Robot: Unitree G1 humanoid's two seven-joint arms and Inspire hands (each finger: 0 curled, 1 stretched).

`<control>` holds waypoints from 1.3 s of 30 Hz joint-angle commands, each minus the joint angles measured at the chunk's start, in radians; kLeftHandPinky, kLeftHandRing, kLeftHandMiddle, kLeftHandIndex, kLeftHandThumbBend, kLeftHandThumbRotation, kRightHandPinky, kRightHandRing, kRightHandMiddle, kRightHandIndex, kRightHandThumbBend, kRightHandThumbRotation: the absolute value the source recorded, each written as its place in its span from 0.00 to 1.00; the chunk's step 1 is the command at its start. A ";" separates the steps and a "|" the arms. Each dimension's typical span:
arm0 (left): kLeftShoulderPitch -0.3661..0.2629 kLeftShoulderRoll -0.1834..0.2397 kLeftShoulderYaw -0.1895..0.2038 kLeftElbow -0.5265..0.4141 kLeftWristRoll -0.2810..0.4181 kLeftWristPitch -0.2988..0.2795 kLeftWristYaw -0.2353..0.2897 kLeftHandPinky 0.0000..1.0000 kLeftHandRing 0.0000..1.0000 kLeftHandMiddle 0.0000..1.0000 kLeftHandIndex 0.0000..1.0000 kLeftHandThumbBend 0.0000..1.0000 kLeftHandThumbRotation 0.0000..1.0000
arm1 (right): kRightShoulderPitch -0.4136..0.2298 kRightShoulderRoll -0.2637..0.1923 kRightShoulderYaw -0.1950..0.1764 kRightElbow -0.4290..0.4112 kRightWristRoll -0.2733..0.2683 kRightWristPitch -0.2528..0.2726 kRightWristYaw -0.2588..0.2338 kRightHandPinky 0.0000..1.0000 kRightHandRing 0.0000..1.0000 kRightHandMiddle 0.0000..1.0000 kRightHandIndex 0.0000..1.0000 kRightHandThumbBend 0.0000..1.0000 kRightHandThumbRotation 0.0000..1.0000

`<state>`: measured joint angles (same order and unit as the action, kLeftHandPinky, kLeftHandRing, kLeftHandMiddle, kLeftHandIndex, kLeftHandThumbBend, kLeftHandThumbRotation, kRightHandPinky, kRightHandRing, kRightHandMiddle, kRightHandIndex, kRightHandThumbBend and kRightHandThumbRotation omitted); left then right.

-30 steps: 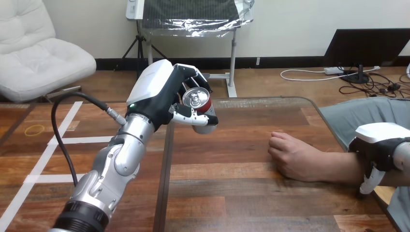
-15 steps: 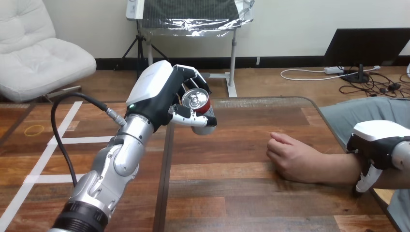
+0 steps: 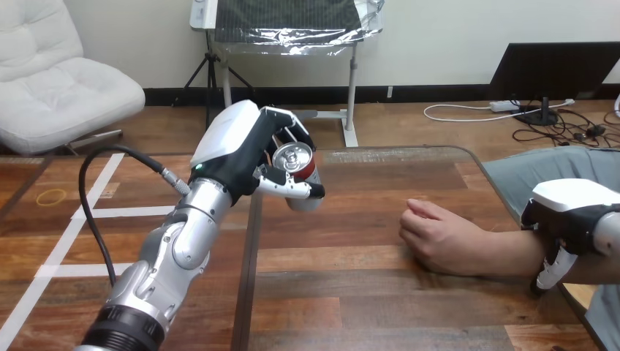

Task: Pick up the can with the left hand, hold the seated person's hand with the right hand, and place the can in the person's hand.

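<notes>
Gripping the red can [image 3: 297, 158] from the side, the robot's left hand [image 3: 237, 146] has its fingers and thumb wrapped round the body. The can is tipped so that its silver top and pull tab face the camera. It is held up off the wooden table [image 3: 351, 300], over the far left part of the surface, just beside a dark seam [image 3: 247, 292] that runs from the near edge toward the far one.

The table is made of glossy brown planks laid crosswise, with a rounded corner at the far right. Left of the seam the wood carries white tape lines [image 3: 95, 212] and a small yellow ring [image 3: 51, 196].

The person's hand [image 3: 437, 238] rests on the planks at the right, knuckles up and loosely closed — well apart from the can. The robot's right hand [image 3: 569, 216] sits over the person's forearm [image 3: 504, 252] near the right edge, its white shell uppermost. It clasps the forearm.
</notes>
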<state>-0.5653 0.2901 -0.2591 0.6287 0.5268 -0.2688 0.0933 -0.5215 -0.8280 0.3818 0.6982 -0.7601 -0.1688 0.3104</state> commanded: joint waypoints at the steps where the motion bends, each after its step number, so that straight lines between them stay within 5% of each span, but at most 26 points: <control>1: -0.115 -0.013 -0.004 0.010 0.007 -0.011 0.020 0.34 0.40 0.47 0.50 0.63 0.00 | -0.030 -0.020 -0.047 -0.086 0.033 -0.007 -0.018 0.36 0.45 0.50 0.49 0.75 0.00; 28: -0.217 -0.086 -0.049 0.110 0.023 -0.035 0.025 0.33 0.39 0.46 0.49 0.62 0.00 | -0.028 -0.061 -0.103 -0.264 0.039 0.012 0.001 0.33 0.42 0.50 0.49 0.78 0.00; 39: -0.261 -0.138 -0.068 0.142 0.022 -0.043 0.025 0.33 0.39 0.46 0.49 0.62 0.00 | -0.058 -0.063 -0.112 -0.332 0.046 0.037 0.055 0.30 0.39 0.47 0.48 0.77 0.00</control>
<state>-0.6762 0.1845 -0.3174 0.7668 0.5436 -0.2729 0.0933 -0.4732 -0.8620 0.3457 0.4841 -0.7397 -0.1395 0.3603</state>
